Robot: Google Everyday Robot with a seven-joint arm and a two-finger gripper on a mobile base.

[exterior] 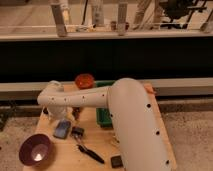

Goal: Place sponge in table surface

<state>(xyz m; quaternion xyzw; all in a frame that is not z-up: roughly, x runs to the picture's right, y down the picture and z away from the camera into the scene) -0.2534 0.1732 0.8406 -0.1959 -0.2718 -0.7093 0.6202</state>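
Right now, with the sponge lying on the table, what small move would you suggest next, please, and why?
Probably raise the gripper straight up and clear: the sponge already lies flat on the table surface, just beside the open gripper, which seems to hold nothing.

Robot arm (132, 130) cased in smooth, off-white plastic. Its nearest section is a fat, rounded cylinder at the right of the scene, dotted along its side with small dark screw holes. A slimmer off-white tube (87, 97) runs left from it, also marked with a row of small dark dots, to a rounded elbow joint (51, 95). The gripper (70, 114), a short pale stub with dark parts, hangs below that joint at the arm's left end.
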